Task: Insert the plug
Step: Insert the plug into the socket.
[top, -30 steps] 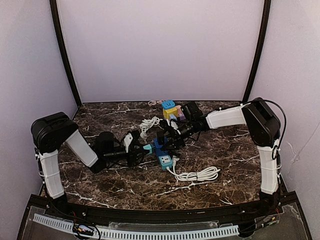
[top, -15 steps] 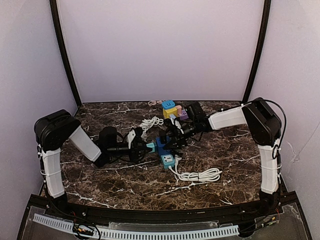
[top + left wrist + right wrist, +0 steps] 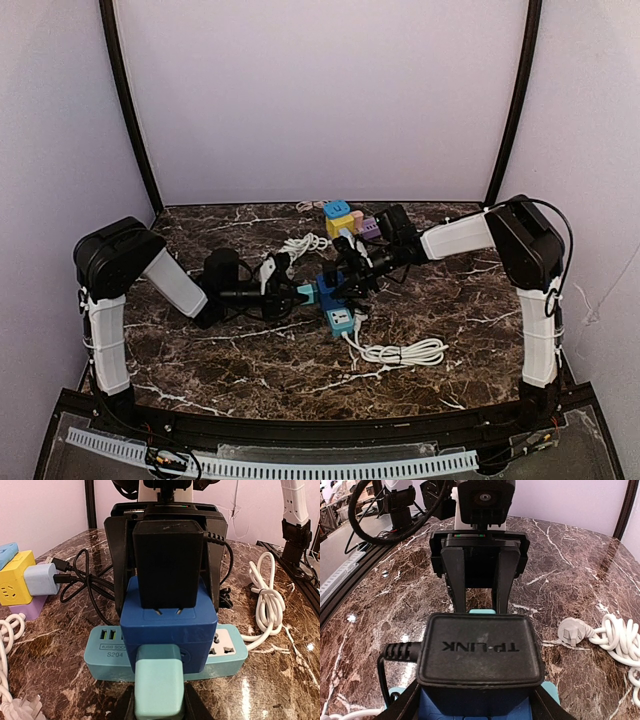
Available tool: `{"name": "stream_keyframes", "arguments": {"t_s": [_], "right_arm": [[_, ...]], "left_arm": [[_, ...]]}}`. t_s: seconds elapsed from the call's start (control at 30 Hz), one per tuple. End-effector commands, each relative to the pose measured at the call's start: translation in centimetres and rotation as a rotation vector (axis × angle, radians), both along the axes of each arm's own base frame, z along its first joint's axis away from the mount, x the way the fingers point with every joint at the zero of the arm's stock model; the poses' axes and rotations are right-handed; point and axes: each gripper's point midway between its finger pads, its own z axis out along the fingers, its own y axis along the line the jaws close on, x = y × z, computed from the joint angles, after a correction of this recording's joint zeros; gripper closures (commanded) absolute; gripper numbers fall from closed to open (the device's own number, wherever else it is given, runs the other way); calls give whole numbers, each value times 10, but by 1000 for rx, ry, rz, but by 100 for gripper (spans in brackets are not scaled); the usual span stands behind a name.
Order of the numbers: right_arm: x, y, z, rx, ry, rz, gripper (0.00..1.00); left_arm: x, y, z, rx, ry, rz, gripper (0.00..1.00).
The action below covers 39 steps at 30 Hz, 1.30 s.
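Little open room at centre of top view: left gripper [image 3: 288, 293] and right gripper [image 3: 167, 575] nose to nose, hardly a gap btwn them. Found left fingers [image 3: 126, 709] closed on sides of teal plug [image 3: 159, 680], bottom centre of left-wrist view; plug front butted against near face of blue cube adapter [image 3: 167, 630]. Found right gripper clamped on blue cube adapter, jaws part-spread round its body. Saw two metal prongs showing btwn black adapter and cube top, so not fully seated. Noted cube sitting on pale teal power strip [image 3: 102, 647], USB ports toward its left end.

Free room: bare table [image 3: 220, 360] at lower left and far right of top view. Crowded upper centre w/ yellow cube [image 3: 12, 582], light-blue plug [image 3: 40, 577] in its side, black cord loops [image 3: 85, 582]. White cable coil [image 3: 400, 352] just below-right of strip; second white bundle [image 3: 300, 245] above left gripper.

Surface: dark brown marble look, white veins, glossy. Room: plain pale lilac walls [image 3: 320, 100], black corner posts [image 3: 130, 110].

Black adapter matte, rounded block, "TP-LINK" raised on back. Teal plug smooth plastic, soft corners. Grey-white plug [image 3: 572, 630] loose at right of right-wrist view.
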Motion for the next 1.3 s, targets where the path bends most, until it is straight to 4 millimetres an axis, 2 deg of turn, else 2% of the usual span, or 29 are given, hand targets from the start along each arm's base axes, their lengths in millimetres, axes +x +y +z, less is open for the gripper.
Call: {"name": "stream_keyframes", "arguments": {"t_s": [0.0, 0.2, 0.23, 0.37, 0.43, 0.6, 0.73, 0.9, 1.0, 1.1, 1.13, 1.17, 1.2, 1.23, 1.27], "right_arm": [[-100, 49, -19, 34, 102, 277, 100], [-98, 44, -24, 4, 90, 242, 100], [-97, 42, -25, -3, 91, 233, 99], [-87, 30, -31, -36, 88, 177, 97], [-78, 22, -29, -46, 76, 140, 97], [-65, 6, -34, -90, 40, 65, 97], [-61, 2, -37, -117, 38, 44, 97], [-55, 0, -33, -126, 15, 21, 92], [-50, 0, -32, -137, 1, -4, 81], [-44, -1, -29, -157, -17, -42, 61], [-41, -2, -30, -173, -23, -63, 53], [-38, -3, -30, -185, -34, -89, 39], [-33, -5, -30, -197, -48, -117, 17], [-29, -6, -29, -206, -64, -146, 3], [-27, -9, -28, -213, -76, -171, 2]], "left_arm": [[-35, -68, 19, -41, -74, -189, 99], [-28, -61, 18, -20, -82, -116, 99], [-28, -59, 22, -25, -104, -107, 97], [-31, -50, 23, -2, -130, -89, 82], [-33, -46, 24, 9, -145, -94, 70], [-36, -35, 21, 47, -168, -84, 62], [-41, -26, 19, 77, -152, -66, 53], [-43, -11, 14, 140, -176, -30, 36], [-47, -2, 16, 172, -179, -11, 29], [-51, 8, 15, 220, -175, -5, 27], [-52, 12, 21, 222, -185, -2, 26], [-55, 15, 24, 238, -194, -8, 26], [-57, 19, 23, 252, -193, -11, 26], [-61, 24, 26, 271, -196, -14, 26], [-60, 29, 25, 287, -193, -1, 26]]}}
